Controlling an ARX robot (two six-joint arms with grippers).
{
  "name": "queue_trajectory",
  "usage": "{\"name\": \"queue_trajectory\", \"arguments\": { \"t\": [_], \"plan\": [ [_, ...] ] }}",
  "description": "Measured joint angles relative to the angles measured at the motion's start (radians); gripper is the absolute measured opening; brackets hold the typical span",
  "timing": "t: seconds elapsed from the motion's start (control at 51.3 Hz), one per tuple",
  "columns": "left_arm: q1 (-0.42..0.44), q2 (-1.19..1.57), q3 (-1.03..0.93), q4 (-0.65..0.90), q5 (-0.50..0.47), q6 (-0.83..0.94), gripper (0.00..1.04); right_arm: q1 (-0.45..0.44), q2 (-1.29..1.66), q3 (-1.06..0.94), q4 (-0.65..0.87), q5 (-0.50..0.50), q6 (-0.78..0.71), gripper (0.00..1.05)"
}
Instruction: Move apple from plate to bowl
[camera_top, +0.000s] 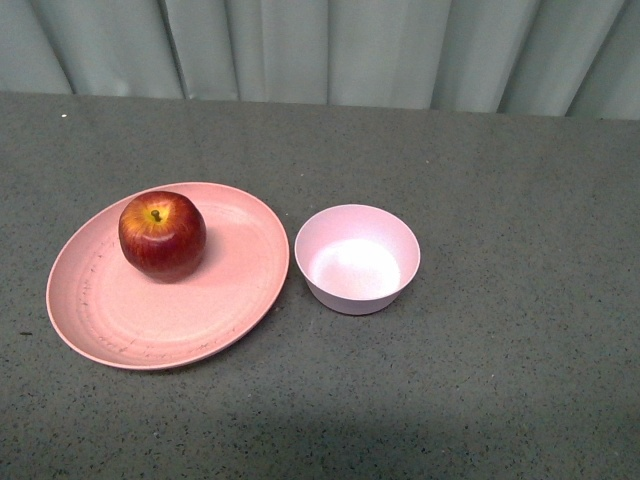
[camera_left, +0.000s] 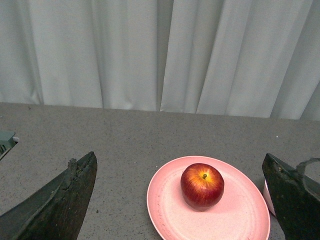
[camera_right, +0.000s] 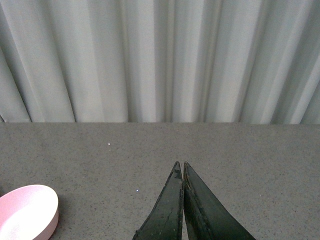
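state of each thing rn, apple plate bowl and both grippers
apple: stem up on the plate, not gripped
plate: lying flat, carrying the apple
bowl: upright, empty
left gripper: open, holding nothing
right gripper: shut, holding nothing

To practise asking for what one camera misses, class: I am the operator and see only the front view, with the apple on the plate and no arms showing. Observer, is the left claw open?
Observer: Yes. In the left wrist view the left claw is open, its fingers wide apart.
Operator: What shows between them?
Observer: The apple on the plate, farther off and untouched.
Operator: And the other arm?
Observer: The right claw is shut, its fingers pressed together and holding nothing.
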Motion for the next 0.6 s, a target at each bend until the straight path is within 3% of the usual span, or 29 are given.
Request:
{"name": "queue_trajectory", "arguments": {
  "t": [0.605],
  "plan": [
    [0.0, 0.0, 0.0, 0.0, 0.0, 0.0, 0.98, 0.0, -0.351, -0.002, -0.33, 0.0, 0.0, 0.01]
  ]
}}
